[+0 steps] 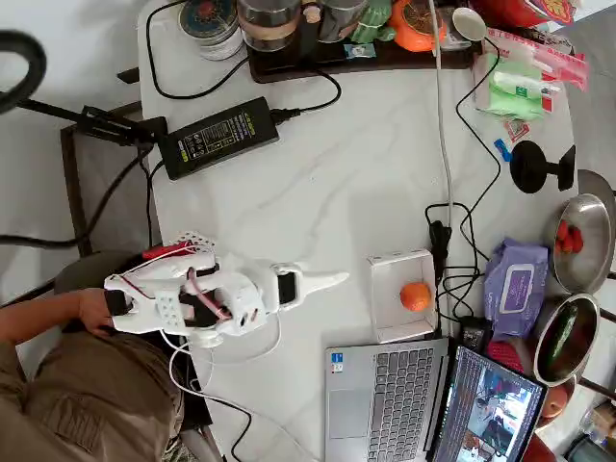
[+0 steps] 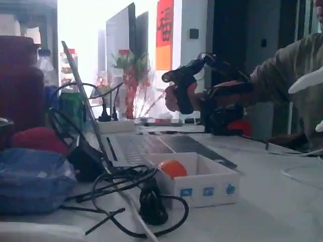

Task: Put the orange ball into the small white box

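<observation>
One orange ball (image 1: 416, 295), one white box (image 1: 401, 262), one laptop (image 1: 385, 399), one power brick (image 1: 219, 136), one wipes pack (image 1: 517, 287), two steel bowls (image 1: 585, 241).

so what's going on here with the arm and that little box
A white robot arm's gripper points across the marble table toward a small shallow white box, with a gap between them. A small smooth orange ball already sits inside the box, also seen in the fixed view. The gripper holds nothing; its jaws are part open. A person's hand rests at the arm's base, and an open silver laptop lies beside the box.
</observation>
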